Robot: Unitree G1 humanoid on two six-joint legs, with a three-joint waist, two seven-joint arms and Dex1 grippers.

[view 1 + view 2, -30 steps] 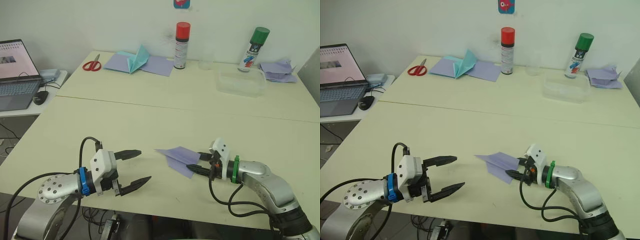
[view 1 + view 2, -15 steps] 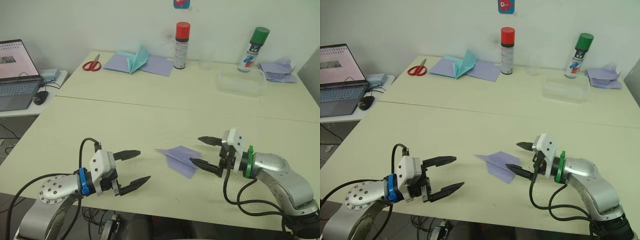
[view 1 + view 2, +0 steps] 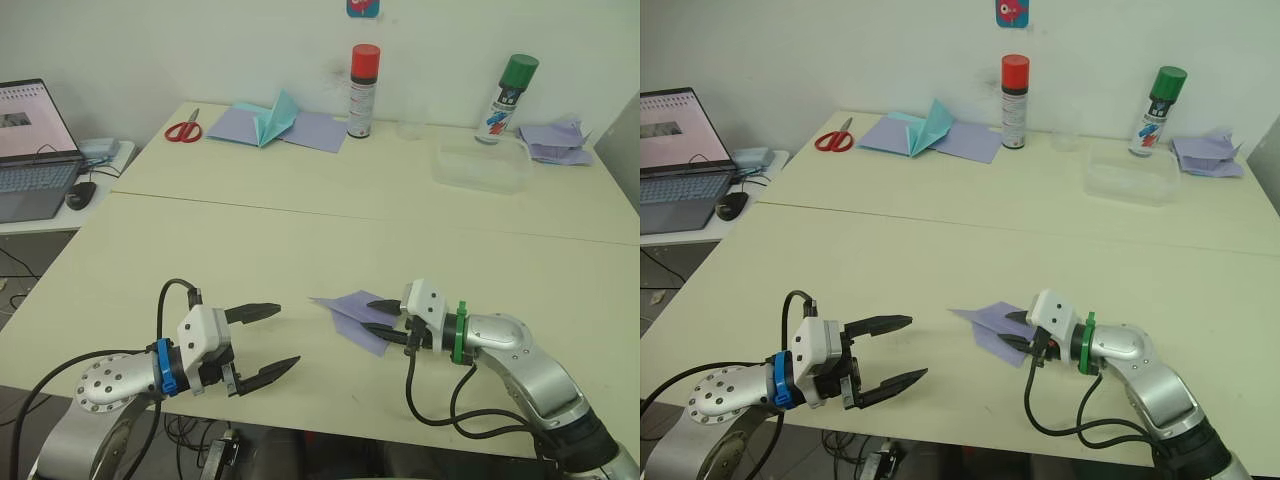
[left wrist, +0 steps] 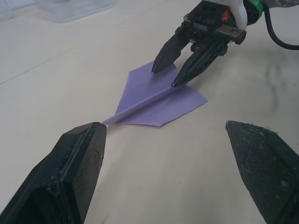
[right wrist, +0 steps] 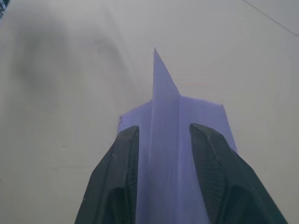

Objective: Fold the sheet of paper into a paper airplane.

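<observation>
right gripper (image 3: 372, 317) jaws partly open, straddling paper airplane (image 3: 352, 313) (ungripped) | left gripper (image 3: 268, 339) jaws wide, empty

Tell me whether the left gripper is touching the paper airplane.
Apart. In the left eye view the left gripper sits open with bare table between its fingertips and the paper airplane; the left wrist view shows the same gap.

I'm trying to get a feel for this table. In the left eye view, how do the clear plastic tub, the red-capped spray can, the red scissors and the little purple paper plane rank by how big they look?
1. Clear plastic tub, largest.
2. Paper plane and red-capped spray can look alike; the plane lies nearer the camera, so I won't rank them.
3. Red scissors, smallest.
</observation>
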